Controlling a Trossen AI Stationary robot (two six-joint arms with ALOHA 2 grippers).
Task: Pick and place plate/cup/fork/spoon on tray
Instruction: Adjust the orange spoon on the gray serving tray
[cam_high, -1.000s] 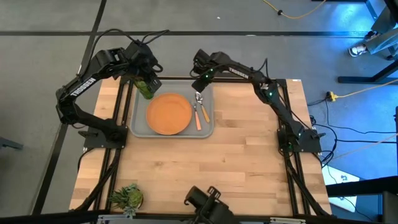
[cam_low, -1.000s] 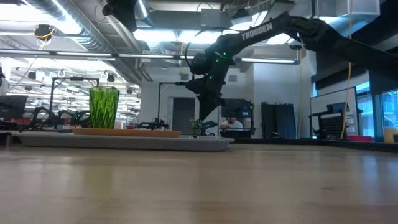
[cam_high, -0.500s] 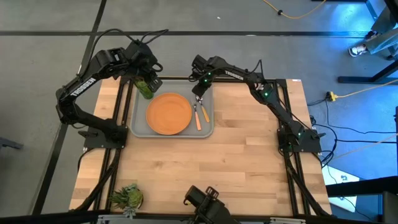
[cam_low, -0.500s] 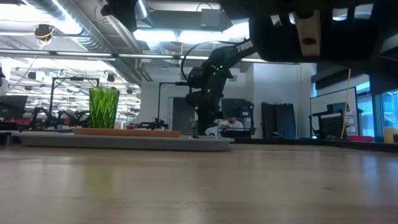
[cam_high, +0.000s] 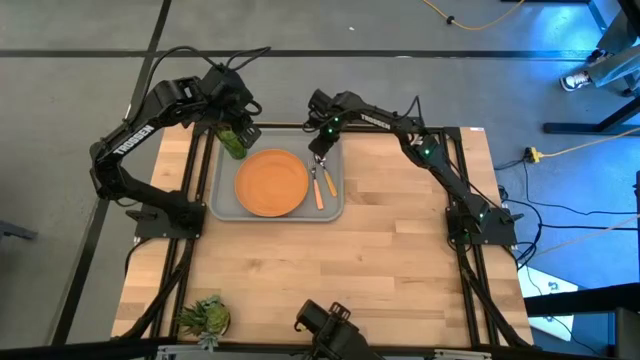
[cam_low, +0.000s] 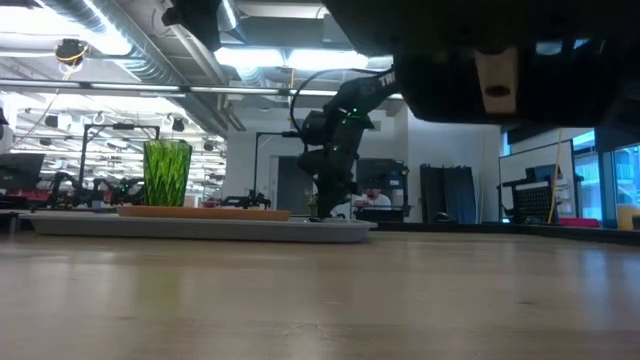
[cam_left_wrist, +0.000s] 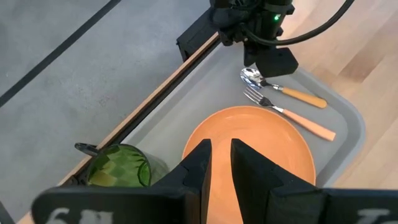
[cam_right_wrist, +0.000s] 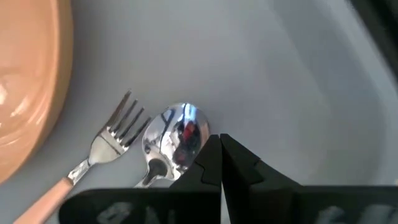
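- Right claw (cam_high: 319, 150) is held low over the far right part of the large flat grey rectangular plastic tray (cam_high: 225, 205), just above the rounded silver bowl of the slim spoon with a tan-orange handle (cam_high: 327, 177); in the right wrist view its dark fingers (cam_right_wrist: 214, 163) are pressed together, clenched on nothing, beside the spoon bowl (cam_right_wrist: 176, 138).
- Slim fork with silver tines and a tan-orange handle (cam_high: 317, 186) is laid just beside the spoon, between it and the round flat orange plate (cam_high: 271, 182), which is seated in the tray's middle.
- Left claw (cam_high: 232, 128) is kept above the tray's far left corner, over the small translucent dark-green ribbed tumbler (cam_high: 233, 142); in the left wrist view its fingers (cam_left_wrist: 198, 171) are seen nearly together, with nothing between them.
- Tray is rested on the far part of the light wooden surface (cam_high: 330, 270).
- Spiky green plant-like object (cam_high: 205, 317) is placed at the surface's near left corner, well apart from the tray.
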